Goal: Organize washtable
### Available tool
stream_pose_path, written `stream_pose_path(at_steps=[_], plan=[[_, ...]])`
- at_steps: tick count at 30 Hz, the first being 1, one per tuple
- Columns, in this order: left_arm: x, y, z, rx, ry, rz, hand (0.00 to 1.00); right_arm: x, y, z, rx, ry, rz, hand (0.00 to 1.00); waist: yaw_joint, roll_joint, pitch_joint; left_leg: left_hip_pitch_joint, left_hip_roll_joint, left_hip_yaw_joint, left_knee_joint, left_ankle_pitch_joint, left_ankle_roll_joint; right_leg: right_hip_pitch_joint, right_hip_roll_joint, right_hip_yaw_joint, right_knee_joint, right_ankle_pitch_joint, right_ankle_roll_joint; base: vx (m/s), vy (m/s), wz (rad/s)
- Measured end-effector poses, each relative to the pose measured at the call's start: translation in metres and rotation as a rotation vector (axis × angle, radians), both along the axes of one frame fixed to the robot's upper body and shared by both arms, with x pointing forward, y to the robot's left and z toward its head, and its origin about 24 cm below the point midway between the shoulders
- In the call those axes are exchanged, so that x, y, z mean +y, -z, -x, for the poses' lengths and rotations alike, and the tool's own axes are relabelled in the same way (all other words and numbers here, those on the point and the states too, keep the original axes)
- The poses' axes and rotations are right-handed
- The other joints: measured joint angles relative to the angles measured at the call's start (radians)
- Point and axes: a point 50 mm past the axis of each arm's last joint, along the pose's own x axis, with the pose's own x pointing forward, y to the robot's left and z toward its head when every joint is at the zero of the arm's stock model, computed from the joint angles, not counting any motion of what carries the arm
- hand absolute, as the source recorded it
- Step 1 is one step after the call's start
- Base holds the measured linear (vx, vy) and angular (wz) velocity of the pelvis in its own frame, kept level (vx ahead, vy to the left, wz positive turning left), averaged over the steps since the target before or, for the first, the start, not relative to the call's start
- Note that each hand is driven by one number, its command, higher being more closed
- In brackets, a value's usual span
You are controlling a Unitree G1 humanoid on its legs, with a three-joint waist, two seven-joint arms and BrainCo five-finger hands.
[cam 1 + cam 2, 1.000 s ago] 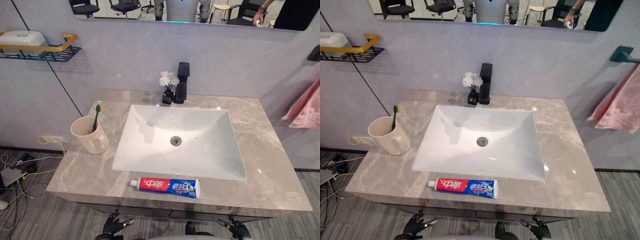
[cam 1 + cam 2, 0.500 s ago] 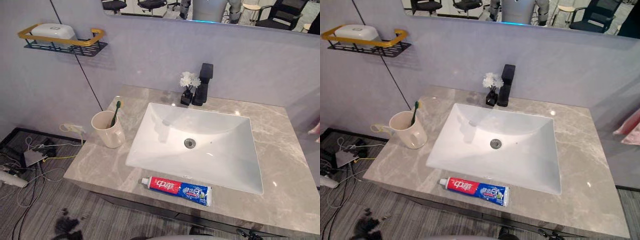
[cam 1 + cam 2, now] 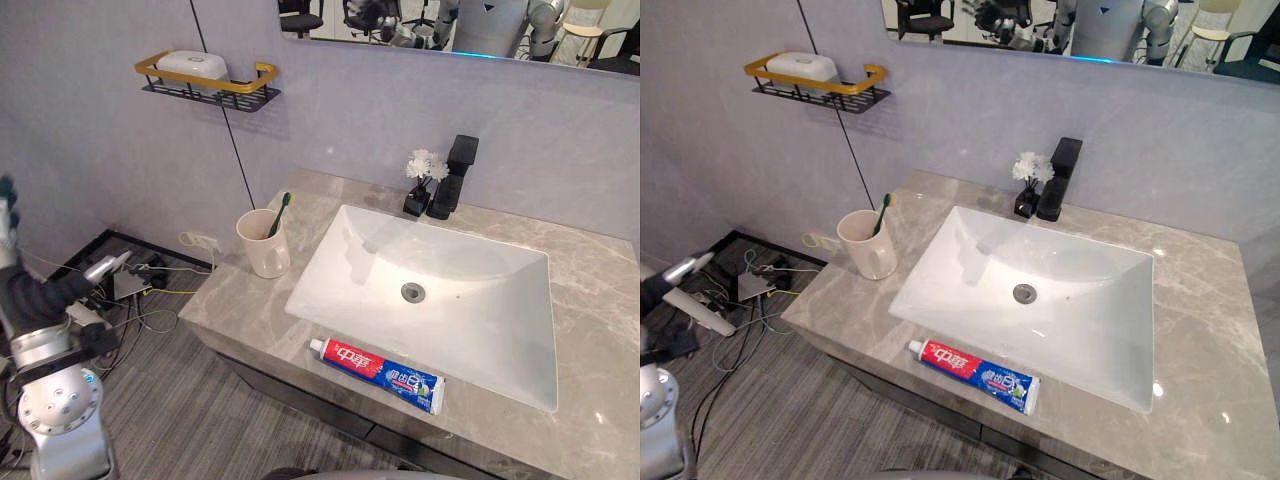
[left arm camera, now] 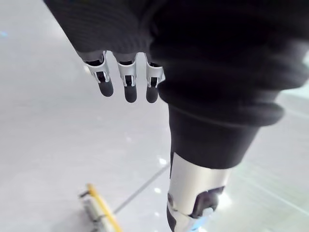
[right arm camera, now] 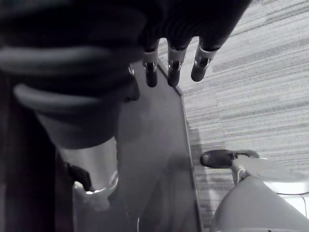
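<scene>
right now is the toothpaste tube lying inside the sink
No, the toothpaste tube lies flat on the stone counter along the front edge of the white sink, outside the basin.

A bathroom washstand set up inside an office-like room: a marble bench (image 3: 245, 310) carries a white sink (image 3: 500, 330) with a black tap (image 3: 455, 178), the mirror (image 3: 560, 30) reflects office chairs (image 3: 923, 18), a soap rack (image 3: 210, 88) hangs on the wall, and grey carpet (image 3: 180, 400) covers the floor.

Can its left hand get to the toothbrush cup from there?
Probably yes: the left hand is open, off the counter's left end, and the cup stands near that edge, nothing between.
</scene>
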Motion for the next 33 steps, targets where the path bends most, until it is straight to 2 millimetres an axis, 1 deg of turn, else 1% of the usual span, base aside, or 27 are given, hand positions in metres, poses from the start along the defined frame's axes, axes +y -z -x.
stream_pose_path(at_steps=[1,3,4,6,7,8,9,11,12,13,15,17,20,22,24,25,27,30,33], plan=[[-0.009,-0.002,0.000,-0.009,0.047,-0.011,0.00,0.001,0.000,-0.001,-0.004,-0.006,-0.006,0.00,-0.003,0.002,-0.002,0.000,-0.001,0.000,0.000,0.000,0.000,0.000,-0.001,0.000,0.000,0.000,0.000,-0.03,0.024,0.00],[-0.039,-0.007,-0.002,-0.025,0.191,-0.078,0.00,0.005,0.001,-0.006,-0.009,-0.038,-0.016,0.00,-0.022,0.006,-0.007,0.001,0.000,0.001,0.002,0.001,0.001,0.001,-0.001,0.001,0.000,0.000,0.000,-0.04,0.025,-0.03],[-0.046,-0.008,-0.003,-0.030,0.226,-0.094,0.00,0.006,0.001,-0.007,-0.011,-0.046,-0.017,0.00,-0.023,0.006,-0.007,0.002,0.000,0.002,0.002,0.001,0.001,0.001,0.000,0.002,0.000,0.000,0.000,-0.04,0.021,-0.06],[-0.066,-0.010,-0.007,-0.030,0.330,-0.157,0.00,0.009,0.002,-0.010,-0.010,-0.074,-0.025,0.00,-0.025,0.006,-0.007,0.002,0.002,0.005,0.003,0.004,0.001,0.001,0.002,0.004,0.000,0.001,-0.001,-0.01,0.007,-0.02],[-0.072,-0.009,-0.008,-0.026,0.356,-0.165,0.00,0.009,0.003,-0.010,-0.009,-0.078,-0.026,0.00,-0.025,0.005,-0.007,0.002,0.003,0.006,0.002,0.004,0.000,0.001,0.003,0.004,0.000,0.001,-0.001,0.00,0.000,0.00],[-0.085,-0.007,-0.010,-0.018,0.422,-0.175,0.00,0.010,0.003,-0.011,-0.005,-0.093,-0.028,0.00,-0.025,0.005,-0.007,0.003,0.004,0.010,0.001,0.004,0.000,0.000,0.004,0.007,0.000,0.001,-0.002,-0.01,0.015,-0.04],[-0.091,-0.006,-0.010,-0.009,0.461,-0.182,0.00,0.011,0.003,-0.012,-0.003,-0.103,-0.029,0.00,-0.025,0.005,-0.007,0.005,0.006,0.014,0.000,0.004,0.000,0.000,0.005,0.011,0.000,0.002,-0.002,-0.01,0.021,-0.13],[-0.116,0.001,-0.012,0.030,0.608,-0.204,0.00,0.014,0.004,-0.016,-0.007,-0.128,-0.036,0.00,-0.025,0.004,-0.007,0.014,0.013,0.034,-0.002,0.004,0.000,-0.002,0.012,0.030,0.000,0.004,-0.005,0.00,0.021,-0.22],[-0.120,0.003,-0.013,0.041,0.629,-0.215,0.00,0.015,0.004,-0.017,-0.009,-0.137,-0.039,0.00,-0.027,0.004,-0.007,0.016,0.015,0.037,-0.003,0.004,0.000,-0.002,0.013,0.033,0.000,0.005,-0.006,-0.01,0.016,-0.20],[-0.127,0.009,-0.019,0.076,0.669,-0.226,0.00,0.017,0.004,-0.020,-0.013,-0.160,-0.048,0.00,-0.036,0.001,-0.008,0.017,0.020,0.043,-0.005,0.004,-0.001,-0.005,0.017,0.040,0.000,0.006,-0.008,-0.01,0.008,-0.14],[-0.131,0.016,-0.023,0.116,0.684,-0.238,0.00,0.019,0.004,-0.025,-0.026,-0.174,-0.057,0.00,-0.046,0.000,-0.009,0.017,0.024,0.052,-0.009,0.005,-0.002,-0.012,0.021,0.051,0.000,0.008,-0.012,0.00,0.008,-0.18],[-0.141,0.031,-0.027,0.190,0.726,-0.258,0.00,0.020,0.004,-0.029,-0.037,-0.178,-0.063,0.00,-0.049,-0.002,-0.010,0.017,0.029,0.066,-0.013,0.006,-0.004,-0.020,0.025,0.060,0.000,0.011,-0.015,0.00,0.013,-0.17],[-0.151,0.047,-0.030,0.275,0.769,-0.288,0.00,0.023,0.005,-0.029,-0.036,-0.176,-0.071,0.00,-0.048,-0.013,-0.012,0.018,0.035,0.074,-0.014,0.006,-0.004,-0.022,0.030,0.068,0.000,0.012,-0.017,0.01,0.010,-0.06],[-0.155,0.053,-0.031,0.304,0.782,-0.308,0.00,0.024,0.006,-0.030,-0.039,-0.176,-0.073,0.00,-0.048,-0.016,-0.012,0.018,0.036,0.078,-0.014,0.006,-0.004,-0.024,0.031,0.072,0.000,0.013,-0.017,0.00,0.015,-0.08],[-0.160,0.063,-0.032,0.351,0.793,-0.339,0.00,0.026,0.006,-0.032,-0.045,-0.177,-0.076,0.00,-0.048,-0.018,-0.012,0.026,0.036,0.087,-0.019,0.006,-0.004,-0.025,0.031,0.080,-0.002,0.014,-0.018,0.00,0.024,-0.12],[-0.160,0.067,-0.033,0.369,0.795,-0.343,0.00,0.026,0.006,-0.032,-0.045,-0.177,-0.077,0.00,-0.049,-0.019,-0.012,0.032,0.036,0.088,-0.021,0.006,-0.004,-0.021,0.031,0.081,-0.003,0.014,-0.018,-0.01,0.022,-0.09],[-0.161,0.081,-0.036,0.439,0.796,-0.367,0.00,0.027,0.006,-0.032,-0.041,-0.182,-0.079,0.00,-0.050,-0.022,-0.014,0.047,0.036,0.090,-0.036,0.007,-0.006,-0.016,0.031,0.083,-0.005,0.014,-0.018,-0.01,0.019,-0.06],[-0.160,0.093,-0.039,0.495,0.782,-0.406,0.00,0.030,0.007,-0.033,-0.039,-0.203,-0.084,0.00,-0.050,-0.029,-0.011,0.050,0.037,0.090,-0.047,0.012,-0.011,-0.017,0.031,0.082,-0.005,0.014,-0.018,-0.01,0.005,-0.01],[-0.157,0.100,-0.040,0.529,0.770,-0.424,0.00,0.030,0.007,-0.033,-0.038,-0.203,-0.084,0.00,-0.051,-0.030,-0.011,0.051,0.037,0.089,-0.050,0.013,-0.013,-0.017,0.032,0.081,-0.005,0.014,-0.017,0.00,0.000,0.00]])
